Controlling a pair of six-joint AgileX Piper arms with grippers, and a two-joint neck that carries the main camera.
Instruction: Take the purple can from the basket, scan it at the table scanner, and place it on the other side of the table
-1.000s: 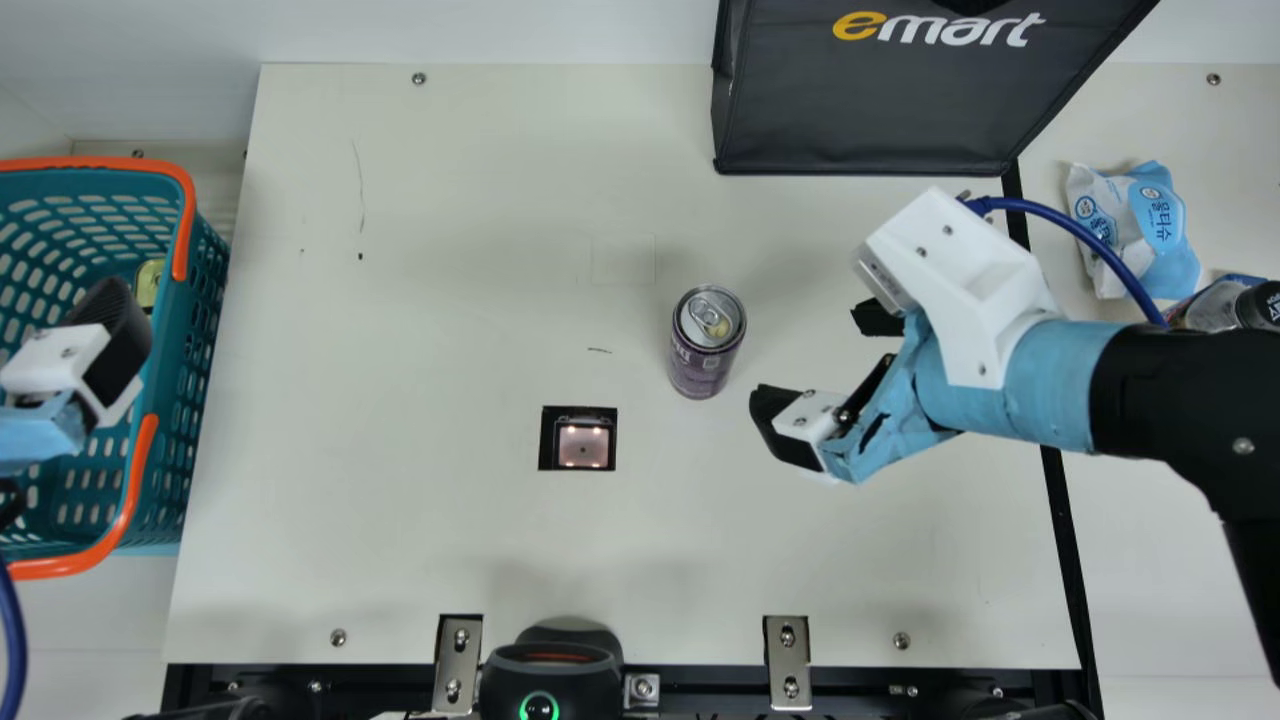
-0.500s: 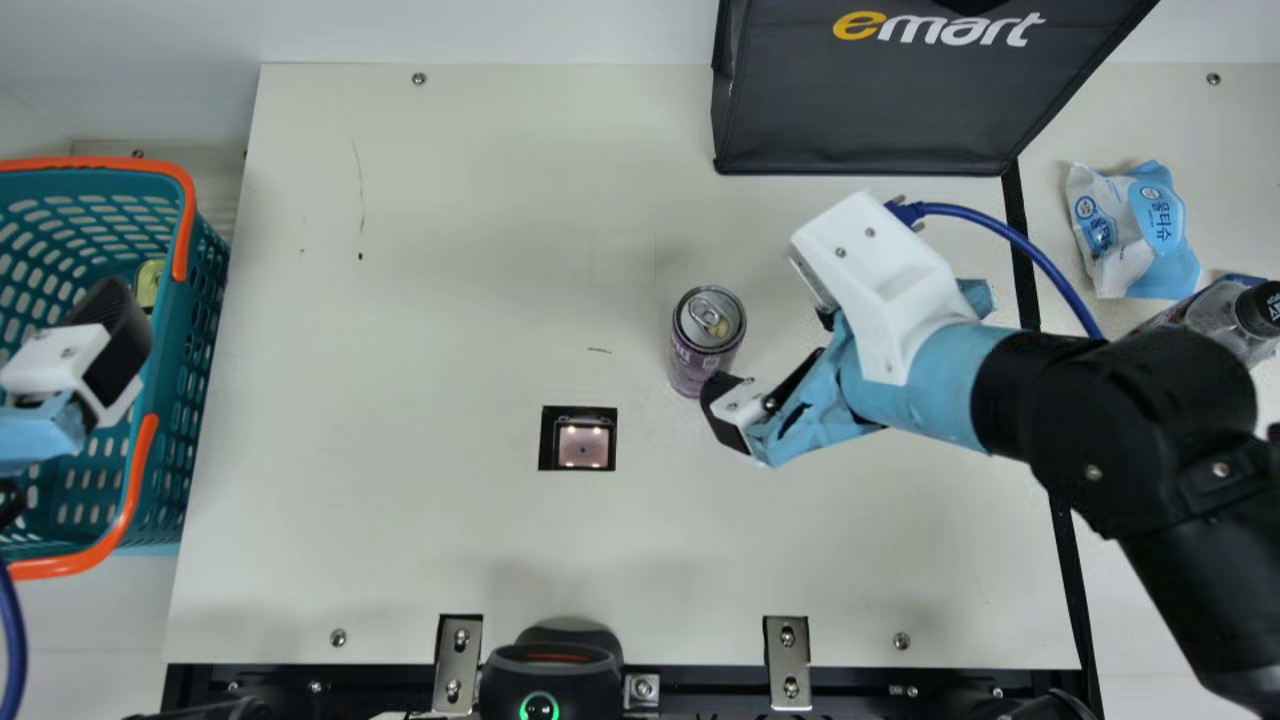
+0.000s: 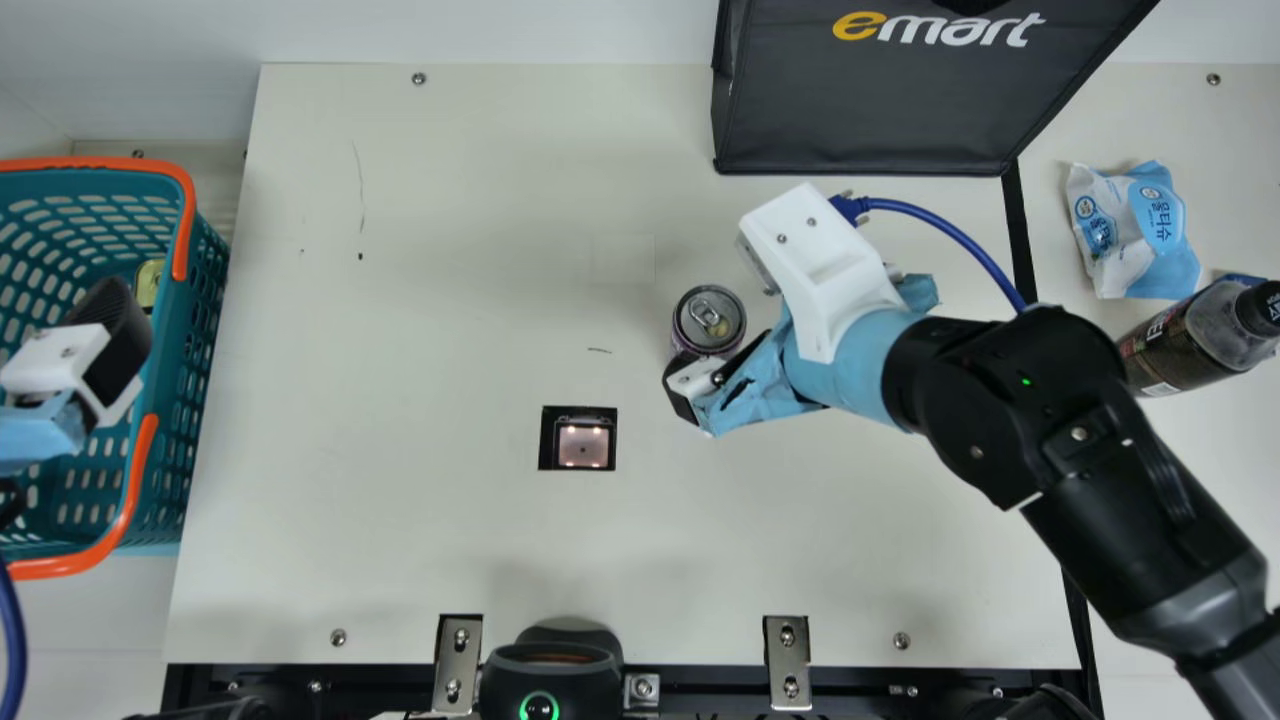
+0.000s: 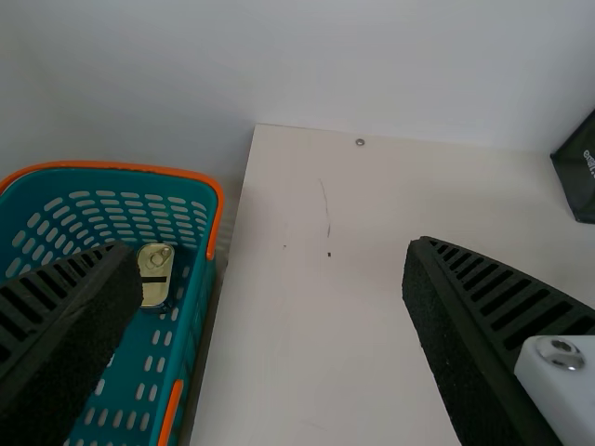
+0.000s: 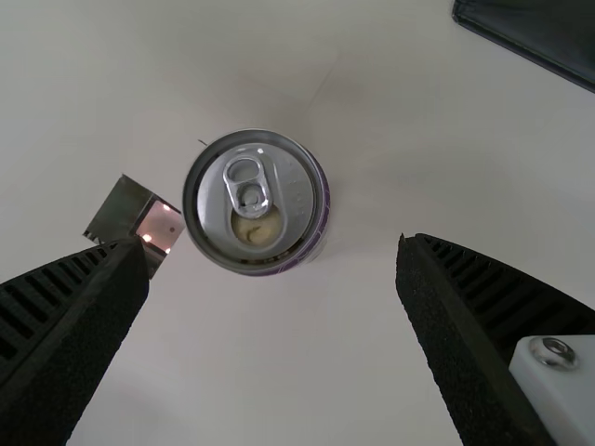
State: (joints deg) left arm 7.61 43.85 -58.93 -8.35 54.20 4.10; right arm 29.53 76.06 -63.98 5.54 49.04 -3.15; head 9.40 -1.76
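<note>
The purple can (image 3: 709,320) stands upright on the table, right of and beyond the table scanner (image 3: 583,445); its lower side is partly hidden by a finger of my right gripper (image 3: 722,352). In the right wrist view the can's top (image 5: 256,203) shows just beyond the open right gripper (image 5: 274,265), nothing between the fingers. My left gripper (image 3: 125,345) is over the basket (image 3: 205,290); in the left wrist view the left gripper (image 4: 270,260) stands open and empty, one finger over the basket (image 4: 200,307).
Inside the basket lies a gold-topped tin (image 4: 155,264). A black bag (image 3: 860,120) stands at the back right. A wipes pack (image 3: 1135,230) and a dark bottle (image 3: 1200,335) lie at the far right. A handheld scanner (image 3: 550,670) sits at the front edge.
My right arm has moved left, bringing its open gripper from the can's right side up close to it. The can and my left arm have stayed put.
</note>
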